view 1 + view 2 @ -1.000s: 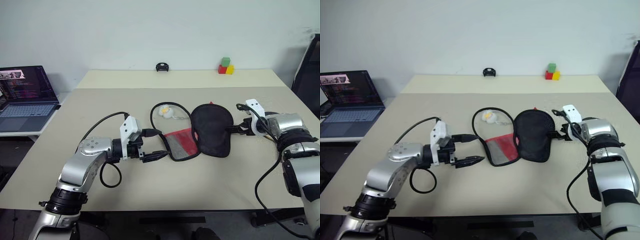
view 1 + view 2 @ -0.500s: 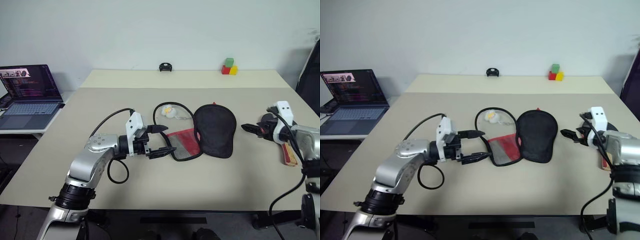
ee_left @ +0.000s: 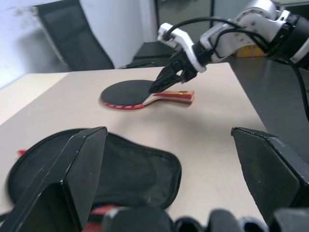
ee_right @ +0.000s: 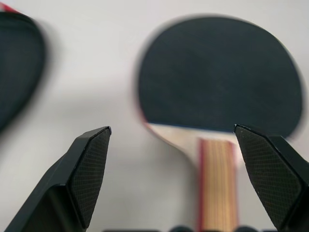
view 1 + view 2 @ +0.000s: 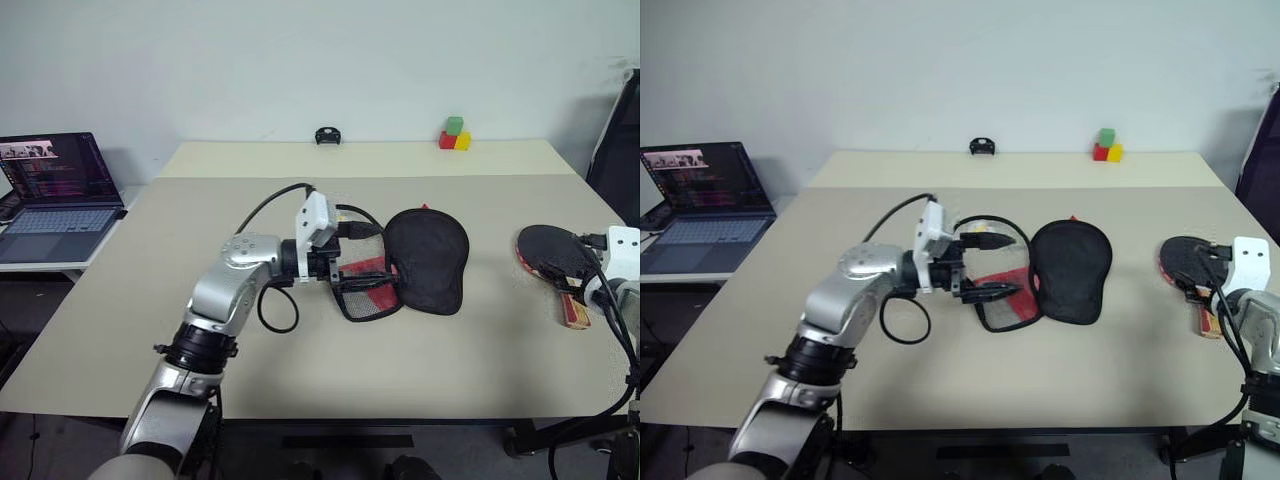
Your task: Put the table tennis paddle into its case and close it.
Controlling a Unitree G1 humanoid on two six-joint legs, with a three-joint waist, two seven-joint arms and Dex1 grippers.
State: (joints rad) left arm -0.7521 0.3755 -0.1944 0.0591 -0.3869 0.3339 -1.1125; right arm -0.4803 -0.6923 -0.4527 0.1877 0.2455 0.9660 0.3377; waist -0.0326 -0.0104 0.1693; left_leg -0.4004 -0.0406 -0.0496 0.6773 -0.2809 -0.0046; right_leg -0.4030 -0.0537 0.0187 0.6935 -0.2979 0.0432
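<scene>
One table tennis paddle (image 5: 555,256) lies flat on the counter (image 5: 200,230) near its right edge, black face up, wood handle pointing toward the front edge. One case (image 5: 425,258) lies in the middle of the counter, well apart from the paddle, unzipped and spread open: the black flap to the right, the red half with its mesh pocket (image 5: 365,290) to the left. Something small, white and yellowish lies inside the black loop at the far side of the open case; what it is cannot be told. The paddle is outside the case.

Two claws are in sight. The left claw (image 5: 992,266) is level over the red mesh half, its two fingers spread wide with nothing between them. The right claw (image 3: 161,83) hangs just above the paddle, near where blade meets handle; its fingers are also wide apart and empty, the handle showing between them in the right wrist view.

At the far edge sit three small blocks (image 5: 452,133), one green, one red, one yellow, and one small black object (image 5: 323,135). One open laptop (image 5: 52,195) stands on a separate low table off to the left.
</scene>
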